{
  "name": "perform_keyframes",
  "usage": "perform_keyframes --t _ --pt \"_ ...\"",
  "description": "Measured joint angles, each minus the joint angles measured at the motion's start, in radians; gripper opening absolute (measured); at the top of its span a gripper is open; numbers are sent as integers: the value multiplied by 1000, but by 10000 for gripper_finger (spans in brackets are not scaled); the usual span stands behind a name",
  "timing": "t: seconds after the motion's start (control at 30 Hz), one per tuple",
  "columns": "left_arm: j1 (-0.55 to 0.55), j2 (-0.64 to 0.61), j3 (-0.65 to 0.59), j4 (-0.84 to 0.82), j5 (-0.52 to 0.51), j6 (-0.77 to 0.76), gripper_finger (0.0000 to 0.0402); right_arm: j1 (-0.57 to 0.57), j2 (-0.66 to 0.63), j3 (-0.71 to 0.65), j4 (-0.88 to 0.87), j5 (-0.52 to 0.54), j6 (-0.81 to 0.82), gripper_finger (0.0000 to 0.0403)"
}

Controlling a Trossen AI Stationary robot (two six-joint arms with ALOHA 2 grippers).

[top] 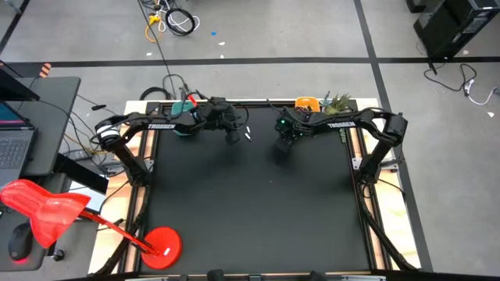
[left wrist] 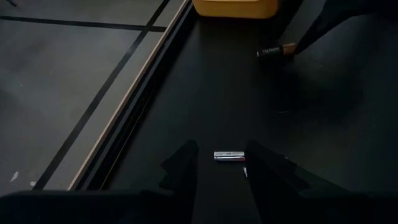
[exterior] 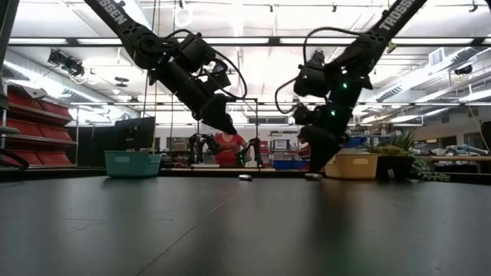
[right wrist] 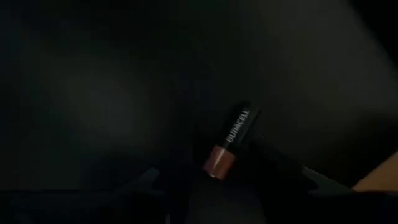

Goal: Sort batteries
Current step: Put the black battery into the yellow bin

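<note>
dark battery (right wrist: 231,142) with a copper end lies on the black mat (top: 250,211) up at twelve o'clock, right gripper (right wrist: 227,177) straddling it, jaws parted, not gripping. small, rigid, smooth, likely to roll: pinch mid-barrel. left gripper (left wrist: 221,168) hovers part-open, empty, over a silvery battery (left wrist: 229,155).
</note>
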Motion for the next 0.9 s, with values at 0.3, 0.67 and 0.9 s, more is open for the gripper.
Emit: perform_keyframes --t 0.3,0.67,0.9 --pt "0 0 0 -7 0 -1 140 -10 0 115 -92 -55 -14 165" --pt "0 0 0 -9 0 -3 140 19 128 114 -45 -51 30 165" --pt "0 0 0 -11 0 -2 140 19 171 120 -54 -82 1 117"
